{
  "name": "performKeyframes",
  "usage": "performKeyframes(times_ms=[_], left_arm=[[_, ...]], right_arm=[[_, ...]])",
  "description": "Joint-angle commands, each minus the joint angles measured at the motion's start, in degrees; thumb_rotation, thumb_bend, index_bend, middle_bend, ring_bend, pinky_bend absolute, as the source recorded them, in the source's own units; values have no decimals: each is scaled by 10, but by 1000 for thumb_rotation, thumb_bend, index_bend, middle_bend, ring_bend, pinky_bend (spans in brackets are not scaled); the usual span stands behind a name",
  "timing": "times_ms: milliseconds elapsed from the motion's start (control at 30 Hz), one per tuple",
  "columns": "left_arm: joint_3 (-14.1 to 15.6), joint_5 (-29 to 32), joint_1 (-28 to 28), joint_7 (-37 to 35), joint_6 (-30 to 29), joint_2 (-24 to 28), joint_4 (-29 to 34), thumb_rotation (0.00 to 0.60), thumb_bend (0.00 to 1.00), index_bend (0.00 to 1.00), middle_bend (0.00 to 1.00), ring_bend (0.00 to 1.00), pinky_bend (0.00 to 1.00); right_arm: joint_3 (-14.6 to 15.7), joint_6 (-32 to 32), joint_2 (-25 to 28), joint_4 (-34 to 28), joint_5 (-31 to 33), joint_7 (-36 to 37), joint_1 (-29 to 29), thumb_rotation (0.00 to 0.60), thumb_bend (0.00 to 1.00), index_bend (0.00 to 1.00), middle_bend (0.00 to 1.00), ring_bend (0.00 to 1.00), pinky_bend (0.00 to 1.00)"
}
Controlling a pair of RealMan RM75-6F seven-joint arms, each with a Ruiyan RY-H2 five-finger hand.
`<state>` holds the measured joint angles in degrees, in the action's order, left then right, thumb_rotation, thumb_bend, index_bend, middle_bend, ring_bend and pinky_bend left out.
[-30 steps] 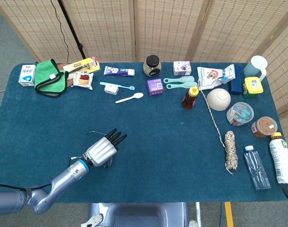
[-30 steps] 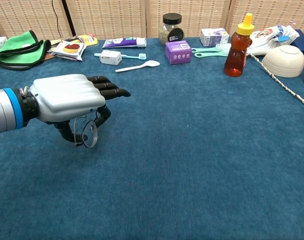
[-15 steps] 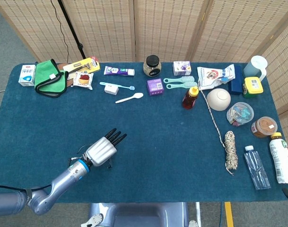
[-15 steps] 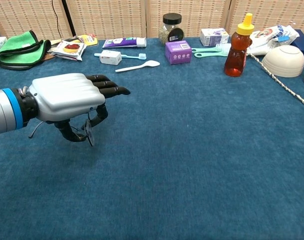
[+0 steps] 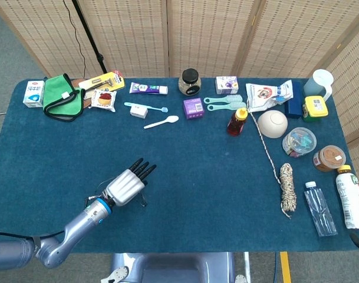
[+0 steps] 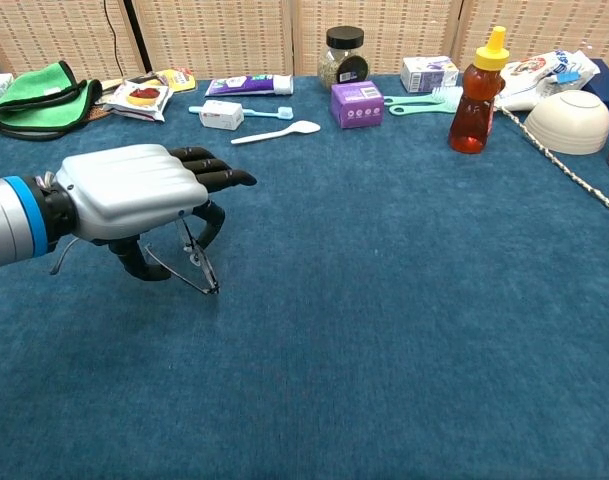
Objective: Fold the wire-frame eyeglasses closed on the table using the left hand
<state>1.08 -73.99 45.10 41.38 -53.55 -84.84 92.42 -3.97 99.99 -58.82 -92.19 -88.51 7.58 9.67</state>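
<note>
The wire-frame eyeglasses (image 6: 197, 268) lie mostly under my left hand (image 6: 129, 195) at the near left of the blue table. The thumb and one bent finger curl down around the thin frame and hold it against the cloth, while the other fingers stretch out flat above. One rim slants down to the right of the thumb, and a temple wire pokes out on the hand's left side. In the head view the left hand (image 5: 127, 186) covers most of the eyeglasses (image 5: 142, 198). Only a dark fingertip of my right hand shows, at the right edge of the head view.
A white spoon (image 5: 161, 122), a purple box (image 5: 193, 108) and a honey bottle (image 5: 237, 121) stand further back. A green cloth (image 5: 62, 96) lies at the far left. A rope (image 5: 287, 187), a bowl (image 5: 272, 124) and bottles sit on the right.
The eyeglasses have turned under the hand: the lens first faced the chest camera, then stood edge-on, and now the rim slants out to the right. The hand itself barely moved.
</note>
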Motion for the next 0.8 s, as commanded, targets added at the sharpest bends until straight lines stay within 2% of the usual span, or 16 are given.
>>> performKeyframes(times_ms=[33,333,633,800], left_arm=[[1,4,-1,5,2,2,6,600,201,441,0,0,0],[10,14,-11,25,-8,15,25,600,202,315,0,0,0],[22,0,-25,-1,-16,47,49,600,201,35,0,0,0],[22,-24,-34,-33,-31,66,56,600,201,3,0,0,0]], right_arm=[[0,0,0,0,0,0,0,600,18,102,0,0,16],[2,1,-1,4,-1,5,1,600,19,102,0,0,16],[2,2,-2,8,-1,10,2,600,18,102,0,0,16],[2,1,-4,10,-1,13,1,600,18,102,0,0,16]])
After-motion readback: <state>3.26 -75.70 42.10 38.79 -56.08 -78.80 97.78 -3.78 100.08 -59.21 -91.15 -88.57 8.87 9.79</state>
